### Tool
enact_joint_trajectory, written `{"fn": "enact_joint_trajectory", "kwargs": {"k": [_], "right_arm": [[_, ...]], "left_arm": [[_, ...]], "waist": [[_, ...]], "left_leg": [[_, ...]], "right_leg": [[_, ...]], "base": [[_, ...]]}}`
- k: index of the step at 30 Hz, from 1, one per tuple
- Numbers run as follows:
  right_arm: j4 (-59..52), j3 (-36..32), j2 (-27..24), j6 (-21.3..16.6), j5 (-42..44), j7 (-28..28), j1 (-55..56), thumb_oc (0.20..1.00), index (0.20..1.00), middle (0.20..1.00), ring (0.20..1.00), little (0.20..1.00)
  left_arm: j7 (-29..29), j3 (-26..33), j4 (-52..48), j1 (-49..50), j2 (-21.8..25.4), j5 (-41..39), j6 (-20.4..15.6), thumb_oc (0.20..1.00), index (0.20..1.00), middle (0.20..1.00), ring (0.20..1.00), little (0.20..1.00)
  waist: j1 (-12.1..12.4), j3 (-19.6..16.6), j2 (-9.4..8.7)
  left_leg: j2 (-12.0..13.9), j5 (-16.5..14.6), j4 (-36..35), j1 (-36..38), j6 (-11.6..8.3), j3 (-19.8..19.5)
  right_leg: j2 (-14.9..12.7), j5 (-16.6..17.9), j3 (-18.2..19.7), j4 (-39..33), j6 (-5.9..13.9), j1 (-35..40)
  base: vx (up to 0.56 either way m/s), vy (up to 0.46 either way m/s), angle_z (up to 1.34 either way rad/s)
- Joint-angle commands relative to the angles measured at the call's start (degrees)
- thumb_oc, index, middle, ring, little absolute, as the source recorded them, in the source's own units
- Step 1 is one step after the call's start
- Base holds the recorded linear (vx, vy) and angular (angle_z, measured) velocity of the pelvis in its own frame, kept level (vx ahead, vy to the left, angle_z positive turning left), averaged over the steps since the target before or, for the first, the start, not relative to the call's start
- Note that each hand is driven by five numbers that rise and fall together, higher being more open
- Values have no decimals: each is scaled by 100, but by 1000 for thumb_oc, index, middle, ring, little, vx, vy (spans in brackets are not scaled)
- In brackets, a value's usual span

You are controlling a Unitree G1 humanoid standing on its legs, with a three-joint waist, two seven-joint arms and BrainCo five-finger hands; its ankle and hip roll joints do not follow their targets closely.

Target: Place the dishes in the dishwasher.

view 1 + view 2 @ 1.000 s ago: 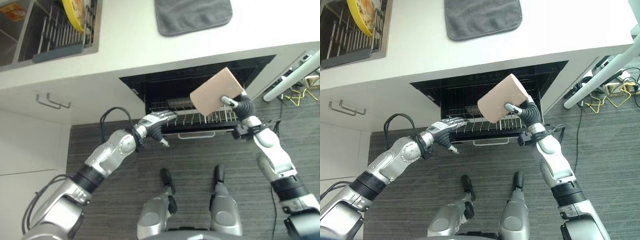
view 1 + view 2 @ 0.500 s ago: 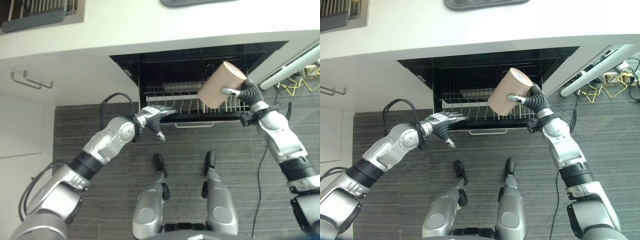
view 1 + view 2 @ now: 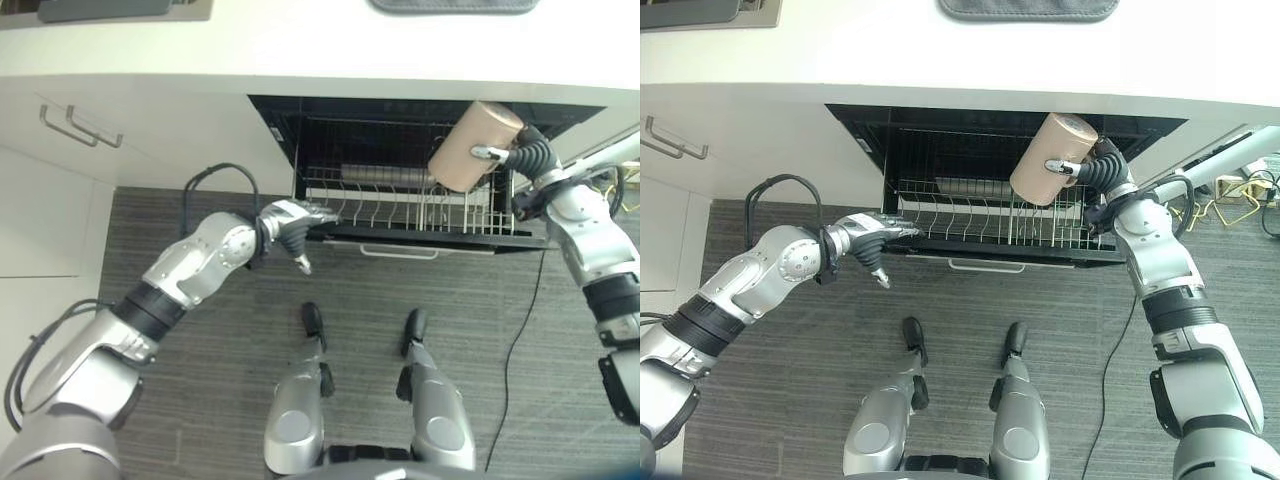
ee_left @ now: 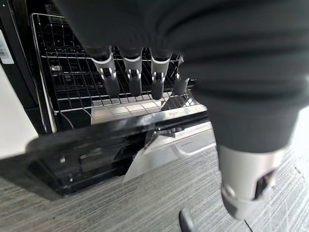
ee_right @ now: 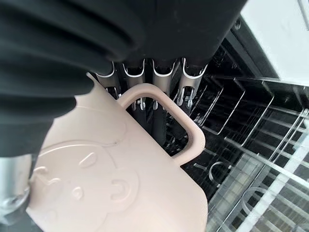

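Observation:
A pale pink mug [image 3: 470,148] with a bear relief hangs tilted over the right part of the dishwasher's wire rack [image 3: 400,205]. My right hand [image 3: 527,160] is shut on it, with fingers [image 5: 161,82] behind the mug's handle [image 5: 190,128]. My left hand [image 3: 285,222] is open at the rack's front left corner. Its straight fingers [image 4: 133,75] rest on the rack's front edge [image 4: 120,108]. The rack is pulled partly out of the dark dishwasher opening [image 3: 940,140].
A white counter [image 3: 300,40] runs over the dishwasher, with a grey mat [image 3: 1028,8] at its far edge. White cabinet fronts with metal handles [image 3: 80,125] stand to the left. Cables [image 3: 1240,185] lie on the grey floor at the right.
The whole picture has shifted, so the camera moved. My right hand has carried the mug toward the rack's right part and turned it. The left hand stays at the rack's front left.

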Motion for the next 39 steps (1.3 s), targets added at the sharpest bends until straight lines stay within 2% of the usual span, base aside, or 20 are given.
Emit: {"fn": "enact_joint_trajectory", "kwargs": {"k": [1,8,11,14,16,18,28,31,35,39], "right_arm": [[-23,143,-280,-153,-170,-143,-692,200,200,200,200,200],[988,470,-271,3,-187,-253,-1184,200,200,200,200,200],[1667,608,-151,21,-143,-291,-1347,200,200,200,200,200],[2154,796,22,-177,-148,-386,-1437,200,200,200,200,200],[2270,812,76,-204,-2,-442,-1464,200,200,200,200,200],[2460,901,147,-239,-351,-461,-1562,200,200,200,200,200],[2882,1190,202,-192,-559,-458,-1847,200,200,200,200,200],[2958,1411,286,-205,-977,-515,-2041,200,200,200,200,200],[3042,1557,227,-43,-1134,-720,-2178,200,200,200,200,200],[3072,1611,144,-48,-1120,-772,-2282,200,200,200,200,200]], "left_arm": [[-54,-14,-186,-329,175,-254,-248,1000,1000,1000,1000,1000],[-166,-227,-253,-655,301,-391,-308,1000,1000,1000,1000,1000],[-76,-381,-202,-855,297,-469,-288,1000,1000,1000,1000,1000],[18,-532,-137,-1060,201,-456,-264,1000,1000,1000,1000,1000],[24,-539,-153,-1096,167,-445,-257,1000,1000,1000,1000,1000],[-26,-535,-245,-1117,171,-445,-218,1000,1000,1000,1000,1000],[25,-701,-397,-1236,192,-562,-217,1000,1000,1000,1000,1000],[81,-755,-450,-1299,162,-577,-175,1000,1000,1000,1000,1000],[39,-786,-525,-1349,242,-614,-184,1000,1000,1000,1000,1000],[55,-801,-580,-1318,314,-609,-190,1000,1000,1000,1000,1000]], "waist": [[135,-130,-195],[211,-130,-106],[217,-130,17],[222,-130,121],[224,-130,160],[235,-130,225],[280,-130,304],[303,-130,345],[330,-130,364],[352,-130,367]], "left_leg": [[112,-520,995,-363,-75,-243],[84,-486,972,-489,-75,-286],[43,-479,987,-586,-69,-282],[7,-449,976,-702,-58,-256],[-1,-438,974,-748,-63,-249],[-25,-423,954,-821,-63,-227],[-55,-385,949,-943,-58,-246],[-58,-350,908,-953,-69,-242],[-51,-325,887,-1000,-70,-253],[-49,-312,865,-1030,-72,-258]], "right_leg": [[-168,-193,-43,844,148,-536],[-179,-194,-46,863,146,-637],[-230,-197,-20,917,146,-759],[-285,-180,-7,949,148,-903],[-301,-177,-5,962,150,-961],[-321,-177,8,986,148,-1067],[-360,-152,-17,1018,142,-1201],[-372,-128,-44,989,141,-1208],[-386,-107,-70,982,147,-1249],[-389,-89,-85,967,163,-1281]], "base": [[2,-2,8],[2,2,6],[3,71,0],[-2,53,0],[-1,42,0],[2,33,0],[0,0,0],[0,0,0],[0,0,0],[-8,-5,0]]}}
